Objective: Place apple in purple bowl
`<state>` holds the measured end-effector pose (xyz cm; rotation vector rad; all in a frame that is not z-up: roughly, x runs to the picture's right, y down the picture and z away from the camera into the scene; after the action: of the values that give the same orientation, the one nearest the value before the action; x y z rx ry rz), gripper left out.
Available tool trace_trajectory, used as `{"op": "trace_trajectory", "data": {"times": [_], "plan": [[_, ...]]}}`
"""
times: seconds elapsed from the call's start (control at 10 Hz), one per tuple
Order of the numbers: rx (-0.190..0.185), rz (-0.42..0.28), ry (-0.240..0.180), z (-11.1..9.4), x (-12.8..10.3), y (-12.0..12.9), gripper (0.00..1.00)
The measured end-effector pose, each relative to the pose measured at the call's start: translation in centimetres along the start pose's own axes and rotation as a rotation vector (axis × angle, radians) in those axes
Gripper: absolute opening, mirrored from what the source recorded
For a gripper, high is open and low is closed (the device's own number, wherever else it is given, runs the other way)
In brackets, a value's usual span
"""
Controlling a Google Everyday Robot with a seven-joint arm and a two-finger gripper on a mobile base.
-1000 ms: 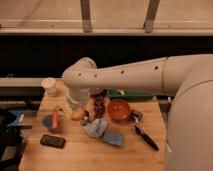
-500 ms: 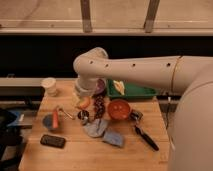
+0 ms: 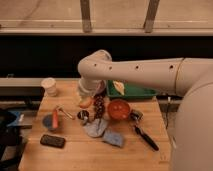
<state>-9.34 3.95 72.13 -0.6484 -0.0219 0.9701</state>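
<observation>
Wooden table (image 3: pixel 75 157): pale boards, crowded with small things across the middle and back.
Arm (image 3: pixel 150 72): white, comes in from the right edge of the view and bends down over the back middle of the table.
Gripper (image 3: pixel 91 98): at the arm's lower end, over the table, mostly hidden by the white wrist. I cannot tell whether it is wide or narrow, but it is holding the apple.
Apple (image 3: pixel 85 103): yellow-orange, right against the gripper's lower edge. I cannot tell whether it rests on the boards or hangs above them. It is outside both bowls.
Purple bowl (image 3: pixel 95 128): dull mauve-grey, at the back middle of the table, partly hidden behind the gripper, nothing visible inside it.
Grape bunch (image 3: pixel 100 106): dark, just beside the apple, between it and the orange-red bowl.
Orange-red bowl (image 3: pixel 118 109): round, near the purple bowl but further forward.
Small round cup (image 3: pixel 82 116): dark inside, just in front of the apple.
Green tray (image 3: pixel 132 91): at the back of the table, partly behind the arm.
White cup (image 3: pixel 49 86): upright at the back corner, well apart from the rest.
Blue cloth (image 3: pixel 114 138): just beside a grey cloth, at the front.
Black slab (image 3: pixel 52 141): flat, near the front edge.
Black-handled tool (image 3: pixel 145 136): lies slantwise beyond the orange-red bowl.
</observation>
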Motion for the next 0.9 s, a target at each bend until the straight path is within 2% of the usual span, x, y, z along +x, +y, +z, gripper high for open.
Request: {"op": "trace_trajectory", "data": {"times": [0.1, 0.3, 0.6, 0.9], "plan": [[0.008, 0.007, -0.029, 0.6, -1.5, -1.1, 0.20], [0.001, 0.014, -0.074, 1.3, -4.3, -2.5, 0.20], [-0.032, -0.005, -0.077, 2.4, -8.2, -4.6, 0.20], [-0.075, 0.013, -0.090, 3.2, -9.3, -7.3, 0.20]]}}
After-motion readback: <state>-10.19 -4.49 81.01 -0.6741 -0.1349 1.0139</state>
